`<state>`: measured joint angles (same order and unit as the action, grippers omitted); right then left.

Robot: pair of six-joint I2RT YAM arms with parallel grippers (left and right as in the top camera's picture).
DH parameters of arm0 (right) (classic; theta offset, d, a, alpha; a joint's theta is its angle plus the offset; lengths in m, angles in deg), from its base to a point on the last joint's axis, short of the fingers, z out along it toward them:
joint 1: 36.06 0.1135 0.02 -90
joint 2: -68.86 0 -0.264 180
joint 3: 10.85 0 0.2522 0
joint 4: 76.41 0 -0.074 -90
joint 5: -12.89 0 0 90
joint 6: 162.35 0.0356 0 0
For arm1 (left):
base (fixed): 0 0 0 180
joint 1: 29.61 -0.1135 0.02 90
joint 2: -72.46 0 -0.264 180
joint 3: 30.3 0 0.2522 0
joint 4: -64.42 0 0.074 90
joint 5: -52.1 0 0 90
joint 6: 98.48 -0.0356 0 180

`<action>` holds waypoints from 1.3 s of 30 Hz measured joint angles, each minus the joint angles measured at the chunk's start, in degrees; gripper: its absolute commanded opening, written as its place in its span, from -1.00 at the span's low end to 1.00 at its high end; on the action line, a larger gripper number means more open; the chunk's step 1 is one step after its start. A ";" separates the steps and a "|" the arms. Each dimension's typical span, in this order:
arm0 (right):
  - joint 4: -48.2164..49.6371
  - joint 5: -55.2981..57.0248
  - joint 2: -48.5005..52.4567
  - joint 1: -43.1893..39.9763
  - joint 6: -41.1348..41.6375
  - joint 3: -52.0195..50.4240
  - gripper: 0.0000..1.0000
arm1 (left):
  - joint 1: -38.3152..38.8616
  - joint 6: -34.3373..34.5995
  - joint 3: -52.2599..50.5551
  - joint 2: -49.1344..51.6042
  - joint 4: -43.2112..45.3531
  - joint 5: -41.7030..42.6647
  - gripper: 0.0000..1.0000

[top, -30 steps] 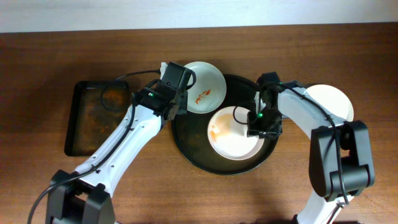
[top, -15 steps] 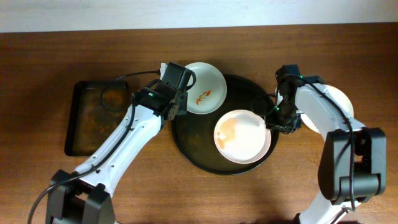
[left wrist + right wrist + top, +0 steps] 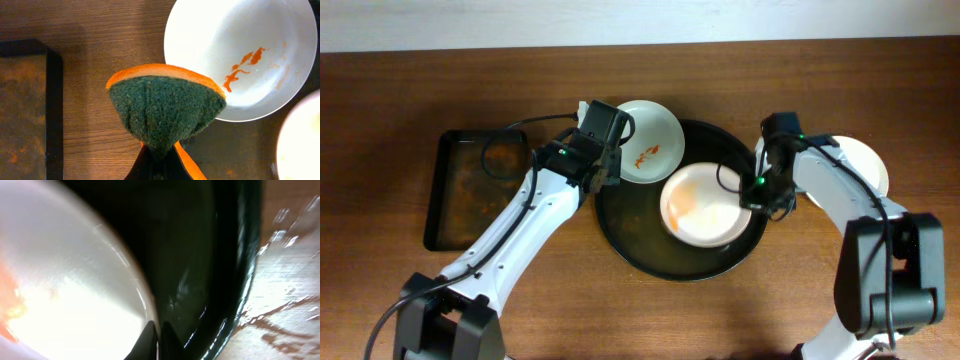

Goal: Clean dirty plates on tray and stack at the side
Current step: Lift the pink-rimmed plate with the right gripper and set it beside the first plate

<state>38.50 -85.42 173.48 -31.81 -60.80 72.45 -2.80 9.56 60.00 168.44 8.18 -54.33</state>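
Observation:
My left gripper point(image 3: 161, 159) is shut on a green and orange sponge point(image 3: 165, 107) and hovers at the round black tray's point(image 3: 630, 235) upper left rim; in the overhead view the gripper point(image 3: 608, 152) is just left of a white plate point(image 3: 650, 140) with red sauce streaks point(image 3: 240, 50). A second white plate point(image 3: 700, 205), smeared orange, lies in the tray. My right gripper point(image 3: 757, 196) is shut on its right rim point(image 3: 156, 330). A third white plate point(image 3: 855, 160) lies on the table to the right, partly hidden by my right arm.
A smaller dark rectangular tray point(image 3: 475, 190) with brownish stains lies on the wooden table at the left point(image 3: 22, 110). The sauce-streaked plate overlaps the round tray's rim. The round tray's rim point(image 3: 240, 270) is close to the right of my right fingers.
My right gripper moved from over the plate to its right rim and closed on it; the plate shifted right, then up a little in the tray. My left arm has not moved.

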 measured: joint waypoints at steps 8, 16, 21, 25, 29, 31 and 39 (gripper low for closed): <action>-4.48 21.62 -11.61 8.70 -2.69 4.31 -0.92 | 0.00 0.00 0.00 0.00 0.00 -0.02 -0.99; -6.45 55.80 -13.07 27.10 2.58 4.28 -0.92 | 0.00 0.00 -0.02 0.00 0.02 -0.02 -0.99; -7.08 62.88 -14.08 27.54 6.51 4.28 -0.92 | 0.00 0.00 -0.02 0.00 0.02 -0.02 -0.99; -8.35 66.36 -15.43 27.61 7.26 4.28 -0.92 | 0.00 0.00 -0.02 0.00 0.00 -0.02 -0.99; -8.50 68.52 -15.43 27.67 7.50 4.28 -0.92 | 0.00 0.00 -0.02 0.00 0.02 0.00 -0.99; -8.50 68.70 -15.43 27.74 7.89 4.28 -0.92 | 0.00 0.00 -0.02 0.00 0.02 -0.02 -0.99; -6.97 50.18 -15.58 -1.18 10.99 8.76 -0.92 | 0.00 0.00 -0.04 0.00 0.00 -0.02 -0.99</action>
<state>31.53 -35.24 157.90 -32.99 -49.81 81.22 -2.80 9.56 59.95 168.44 8.18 -54.35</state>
